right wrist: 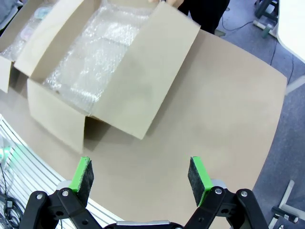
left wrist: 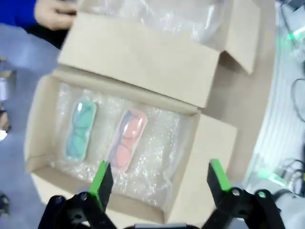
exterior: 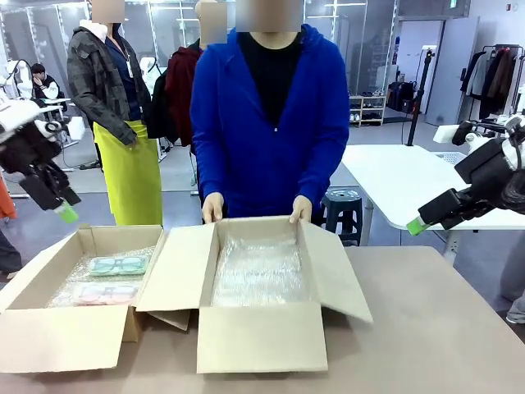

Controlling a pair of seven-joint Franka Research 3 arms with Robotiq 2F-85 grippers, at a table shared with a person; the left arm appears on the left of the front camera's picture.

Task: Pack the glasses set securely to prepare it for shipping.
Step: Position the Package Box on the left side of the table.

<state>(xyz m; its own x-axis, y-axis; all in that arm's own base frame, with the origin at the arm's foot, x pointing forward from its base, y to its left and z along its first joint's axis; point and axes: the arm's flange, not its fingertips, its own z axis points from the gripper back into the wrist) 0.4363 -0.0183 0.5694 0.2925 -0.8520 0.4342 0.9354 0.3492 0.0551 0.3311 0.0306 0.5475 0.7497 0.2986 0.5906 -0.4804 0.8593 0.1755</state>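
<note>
In the front view, the mint-green translucent rounded-rectangular glasses case (exterior: 118,265) and the pale pink translucent glasses case (exterior: 105,293) are lying flat, side by side, on clear bubble wrap (exterior: 80,271) inside the smaller open cardboard box (exterior: 49,328) on the brown tabletop (exterior: 443,328). The person's hands (exterior: 213,207) are resting on the far rim of the larger bubble-lined cardboard box (exterior: 258,336). The left end effector (exterior: 66,212) and right end effector (exterior: 417,225) are hanging well above the tabletop; how far their fingers are parted cannot be told here.

In the left wrist view, the left end effector (left wrist: 159,177) is hovering wide apart and empty over both cases (left wrist: 80,129) (left wrist: 127,139), spectacles showing inside. They are probably light, stiff, smooth-skinned and crushable, so pinching gently across the narrow width at mid-length looks safest.

In the right wrist view, the right end effector (right wrist: 140,174) is gaping, empty, above bare tabletop beside the larger box.
</note>
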